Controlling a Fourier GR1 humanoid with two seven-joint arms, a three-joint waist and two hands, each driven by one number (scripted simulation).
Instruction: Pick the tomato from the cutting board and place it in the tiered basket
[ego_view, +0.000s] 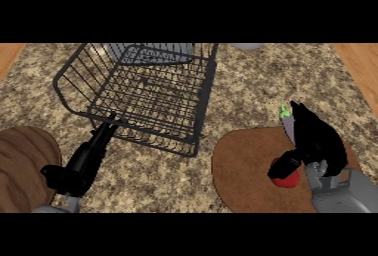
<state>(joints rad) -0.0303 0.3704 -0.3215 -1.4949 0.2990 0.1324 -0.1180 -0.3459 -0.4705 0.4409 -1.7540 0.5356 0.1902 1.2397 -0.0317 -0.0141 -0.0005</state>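
A red tomato (287, 181) lies on the round brown cutting board (244, 170) at the lower right. My right hand (319, 142) hovers right over it, fingers stretched out away from me; the thumb (283, 168) reaches down onto the tomato's top and hides part of it. The fingers are not curled round the tomato. The black wire tiered basket (140, 95) stands at the upper left of the counter. My left hand (83, 165) lies open at the lower left, its fingertips reaching up to the basket's near rim.
A grey-purple vegetable with a green tip (286, 120) sits at the board's far edge, beside my right fingers. A brown wooden round object (22, 165) lies at the far left. The speckled counter (244, 85) runs between basket and board.
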